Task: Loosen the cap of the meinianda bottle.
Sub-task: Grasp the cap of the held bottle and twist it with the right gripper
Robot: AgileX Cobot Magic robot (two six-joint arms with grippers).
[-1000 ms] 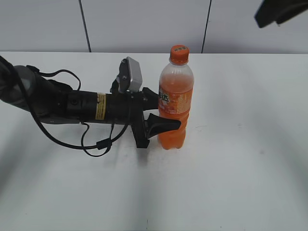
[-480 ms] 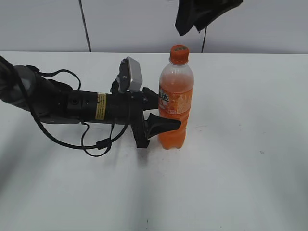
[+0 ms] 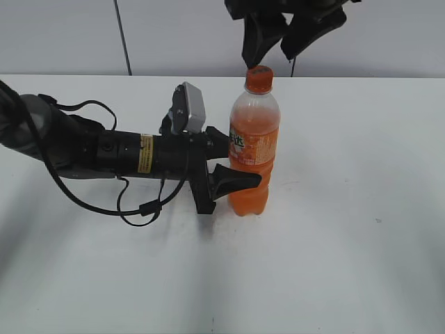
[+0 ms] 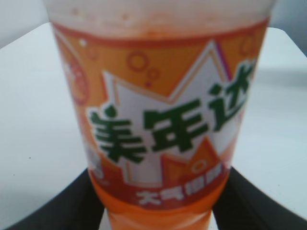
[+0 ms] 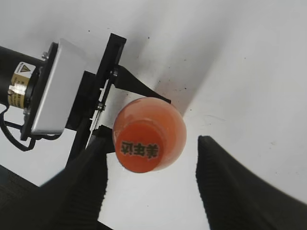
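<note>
The meinianda bottle stands upright mid-table, full of orange drink, its orange cap on top. My left gripper reaches in from the left and is shut on the bottle's body below the label; the label fills the left wrist view with a black finger on each side. My right gripper hangs open just above and behind the cap. In the right wrist view the cap shows from above between the spread fingers, nearer the left finger, with my right gripper not touching it.
The left arm, with its cables and grey wrist camera box, lies across the left half of the white table. A grey panelled wall runs behind the table's far edge.
My right gripper has come in from the upper right and moved left and down until it hangs just above the cap. The bottle and left arm have not moved.
</note>
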